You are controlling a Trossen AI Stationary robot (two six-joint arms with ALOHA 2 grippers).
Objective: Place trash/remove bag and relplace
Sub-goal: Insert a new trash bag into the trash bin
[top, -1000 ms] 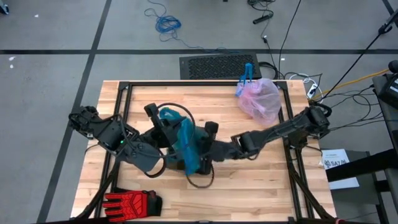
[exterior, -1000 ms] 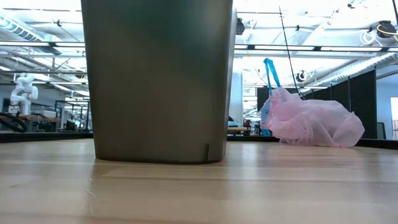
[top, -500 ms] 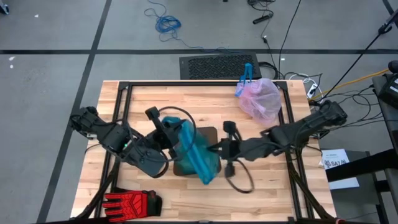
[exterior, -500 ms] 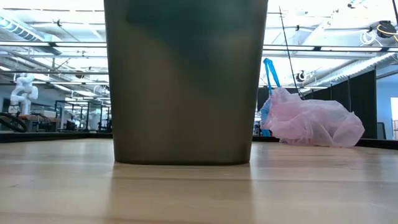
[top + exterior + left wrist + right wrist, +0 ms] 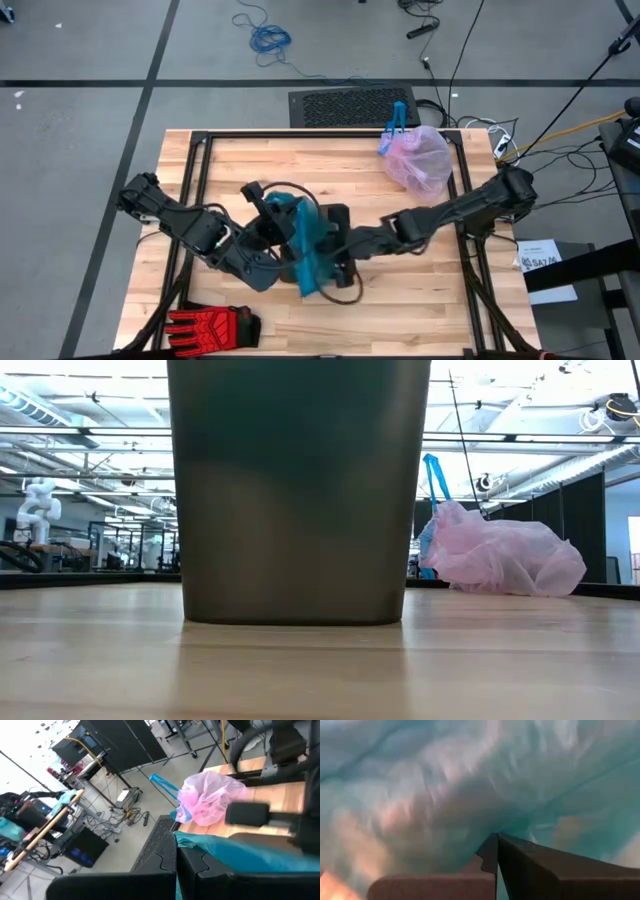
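The teal-green replacement bag (image 5: 305, 245) hangs bunched over the dark grey bin (image 5: 300, 490), which stands on the table's middle. My left gripper (image 5: 283, 220) comes from the left and is shut on the bag. My right gripper (image 5: 332, 248) comes from the right and is shut on it too. The lilac-pink bag (image 5: 420, 160), tied with a blue strip, lies on its side at the far right of the table. No trash shows in any view. My left gripper pinches a bunched edge of the teal bag (image 5: 192, 842) between its two shut fingers (image 5: 150, 870), coming almost level from the table's left. The plastic runs on past the fingertips, lifted above the bin. My right gripper pinches the teal bag's film (image 5: 492, 827) at its shut fingertips (image 5: 530, 865), slanting down from the table's right. Loose teal plastic fills the view around them; one layer or several, I cannot tell.
A red-and-black glove (image 5: 210, 325) lies at the table's near left corner. A black frame rail (image 5: 200, 170) runs along the table's edges. Bare wood (image 5: 420, 300) lies near right of the bin. Cables and a black mat (image 5: 350, 105) are on the floor beyond.
The bin has slid toward the table's right and then stood still. My right gripper swung out to the right, drawing the teal bag out that way, then came back to the bin. My left gripper has sunk a little.
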